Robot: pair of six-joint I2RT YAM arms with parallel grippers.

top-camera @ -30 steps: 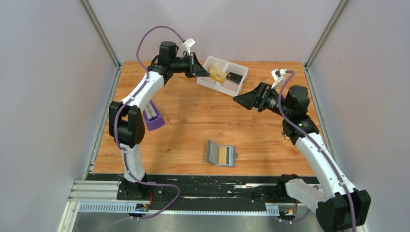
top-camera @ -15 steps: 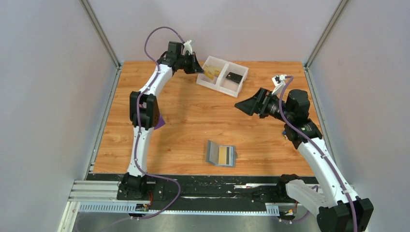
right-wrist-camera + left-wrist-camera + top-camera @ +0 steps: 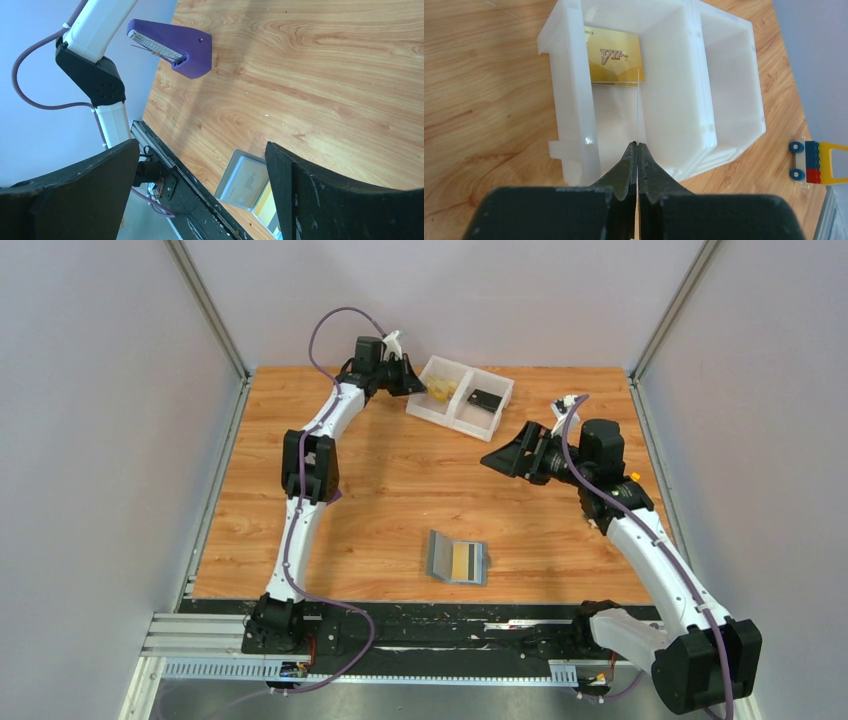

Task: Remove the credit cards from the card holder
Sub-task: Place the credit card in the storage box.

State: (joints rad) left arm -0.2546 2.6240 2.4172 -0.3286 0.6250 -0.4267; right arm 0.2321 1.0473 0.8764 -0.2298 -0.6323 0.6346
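The grey card holder [image 3: 457, 558] lies open near the table's front edge with a gold credit card [image 3: 462, 561] in its right panel; it also shows in the right wrist view [image 3: 243, 181]. My left gripper [image 3: 408, 380] is shut on a thin credit card seen edge-on [image 3: 638, 105], held over the left compartment of the white tray [image 3: 434, 414]. Another gold credit card marked VIP [image 3: 614, 62] lies in that compartment. My right gripper [image 3: 500, 455] is open and empty, raised above the table behind the card holder, with its jaws [image 3: 202, 150] wide apart.
A small black piece [image 3: 485, 398] lies in the tray's right compartment. A purple wedge-shaped object [image 3: 175, 47] stands at the table's left side by the left arm. A small coloured brick toy [image 3: 811, 162] sits beyond the tray.
My left arm has lowered its card over the left compartment. My right gripper has lowered slightly.
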